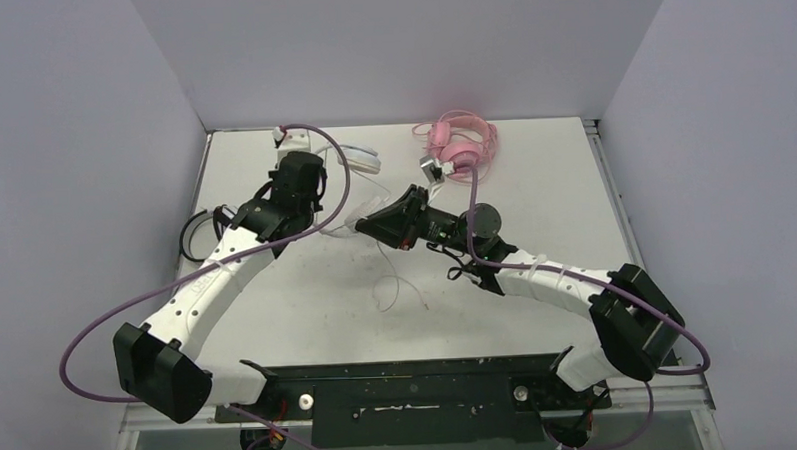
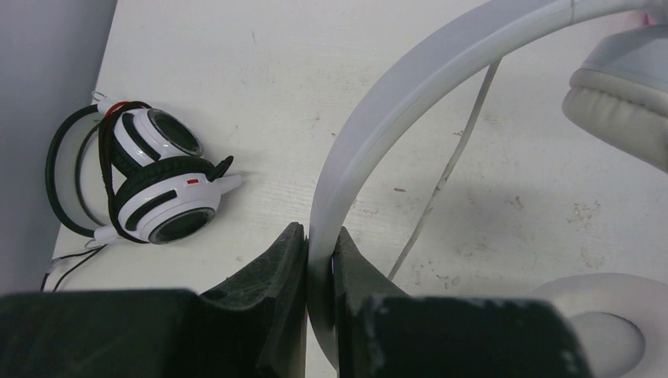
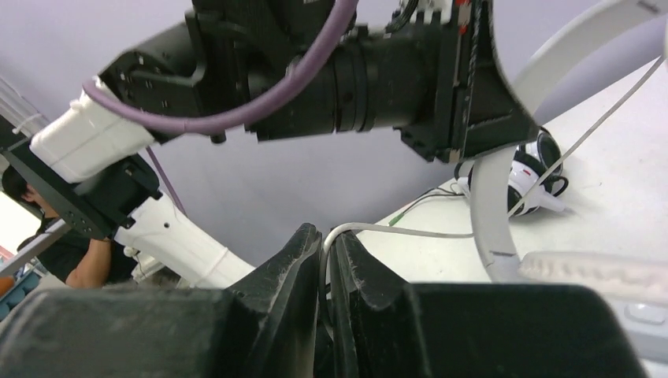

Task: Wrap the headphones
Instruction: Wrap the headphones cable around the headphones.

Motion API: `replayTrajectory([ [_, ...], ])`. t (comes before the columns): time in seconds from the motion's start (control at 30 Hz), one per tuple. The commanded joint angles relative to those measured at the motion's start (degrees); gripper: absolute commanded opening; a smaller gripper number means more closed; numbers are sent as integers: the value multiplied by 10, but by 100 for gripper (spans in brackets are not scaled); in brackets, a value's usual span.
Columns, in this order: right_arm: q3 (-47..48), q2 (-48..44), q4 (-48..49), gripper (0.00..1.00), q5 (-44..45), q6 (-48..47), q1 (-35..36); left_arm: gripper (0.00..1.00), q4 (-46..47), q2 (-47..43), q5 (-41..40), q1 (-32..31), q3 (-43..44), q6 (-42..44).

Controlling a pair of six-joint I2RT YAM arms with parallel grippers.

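**Both grippers closed on the white headset (image 2: 622, 87): one on the band, one on the cord.**
The left gripper (image 2: 319, 233) clamps the white headband (image 2: 410, 87), and the right gripper (image 3: 324, 236) pinches the thin white cable (image 3: 417, 232) just beside that band. I think a hard pull may slide the cable out of this narrow pinch, or twist the band loose. The black-and-white headset (image 2: 157, 185) and the pink headset (image 1: 462, 143) lie well apart.

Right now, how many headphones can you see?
3. White headphones pinched in the left end effector, black-and-white headphones by the left wall, pink headphones near the far edge of the table. None looks hidden.
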Motion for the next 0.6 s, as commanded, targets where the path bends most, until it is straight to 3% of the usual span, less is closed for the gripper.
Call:
replayTrajectory([
  [0.0,53,-11,46,12,-23,33,-34,0,57,-21,-41,-9,-6,32],
  [0.2,74,-11,-63,8,-83,-5,-37,0,-11,10,-19,3,47,-13],
  [0.57,-92,-82,-129,0,-48,-62,23,0,-74,84,160,125,192,-59],
])
